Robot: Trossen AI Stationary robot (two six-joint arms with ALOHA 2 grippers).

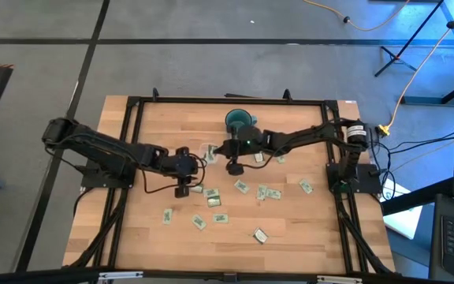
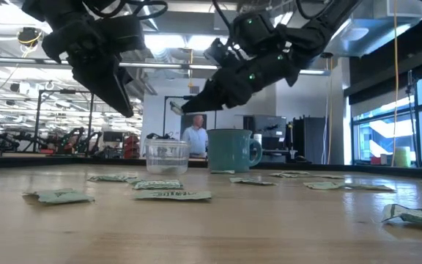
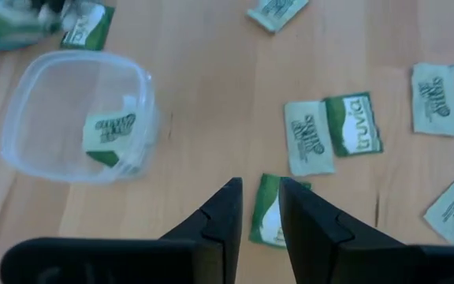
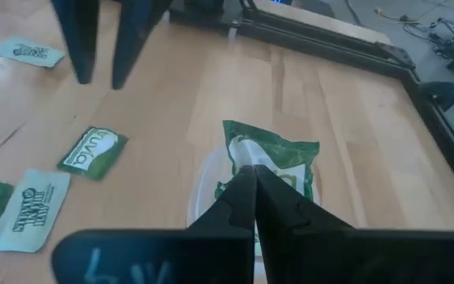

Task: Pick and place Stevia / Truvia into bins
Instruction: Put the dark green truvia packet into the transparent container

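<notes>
Your left gripper (image 3: 260, 207): slightly parted, grasping nothing, above a packet (image 3: 273, 211) | your right gripper (image 4: 252, 183): clenched on a green packet (image 4: 278, 154), over the clear tub (image 1: 210, 151) | tub: 7 o'clock of the teal mug (image 1: 240, 121), one packet (image 3: 109, 131) inside | loose packets (image 1: 243, 187): scattered on your table (image 1: 306, 229), 6 o'clock of the mug

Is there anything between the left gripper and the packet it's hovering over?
Nothing visible. In the left wrist view the left gripper, fingers slightly apart, hangs directly above a green packet lying on bare wood. The clear tub, with one packet inside, sits off to the side, not in the path.
</notes>
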